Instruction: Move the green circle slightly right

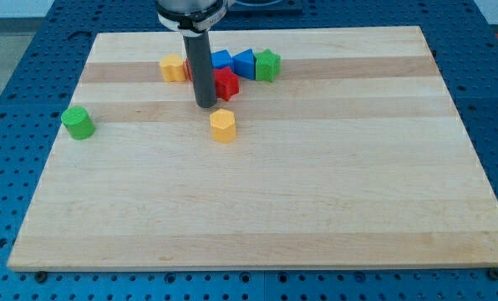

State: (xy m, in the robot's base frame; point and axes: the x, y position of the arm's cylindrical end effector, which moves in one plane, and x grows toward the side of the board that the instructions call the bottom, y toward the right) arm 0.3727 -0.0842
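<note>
The green circle (pixel 78 122) stands near the board's left edge, about a third of the way down. My tip (pixel 205 104) rests on the board well to the right of it, just above a yellow block (pixel 222 125) and to the left of a red block (pixel 226 84). The rod rises to the view's top and hides part of the cluster behind it.
A cluster sits near the board's top: a yellow block (pixel 173 68), two blue blocks (pixel 221 59) (pixel 244 63) and a green star block (pixel 267 64). The wooden board (pixel 316 192) lies on a blue table.
</note>
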